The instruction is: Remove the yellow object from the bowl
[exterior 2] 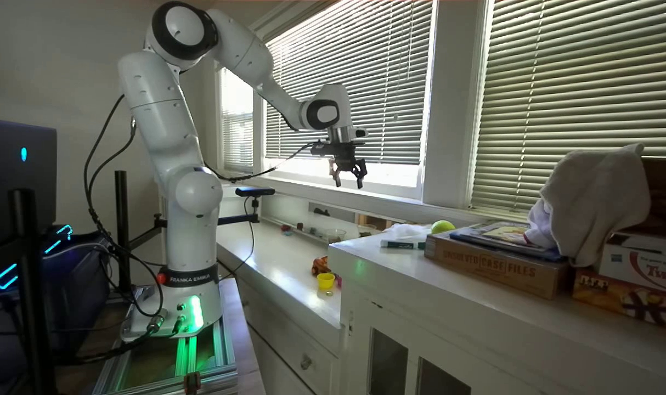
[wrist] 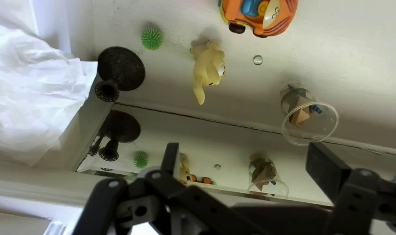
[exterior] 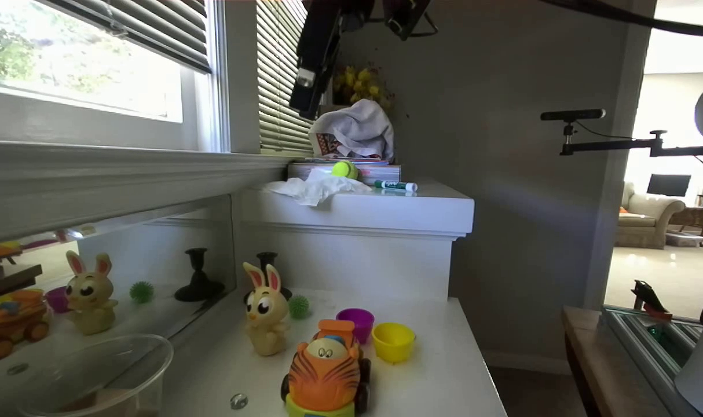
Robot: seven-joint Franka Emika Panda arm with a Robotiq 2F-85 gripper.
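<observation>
In an exterior view the bottom edge is cropping the clear bowl (exterior: 156, 379) and the toy car (exterior: 325, 370) while the rabbit (exterior: 266, 321) is partly hiding a candlestick (exterior: 267, 256), and in the wrist view the gripper (wrist: 248, 164) is looking blurred.

The white table (exterior: 438, 376) carries an orange tiger car (exterior: 325, 370), with a purple cup (exterior: 357, 324) and a yellow cup (exterior: 393, 341) near it, an upright cream rabbit figure (exterior: 266, 324), a green spiky ball (wrist: 152, 39), a clear bead (wrist: 258, 60), a clear bowl (wrist: 317, 127) and a dark candlestick (wrist: 122, 67). The bead lies between car and bowl.
</observation>
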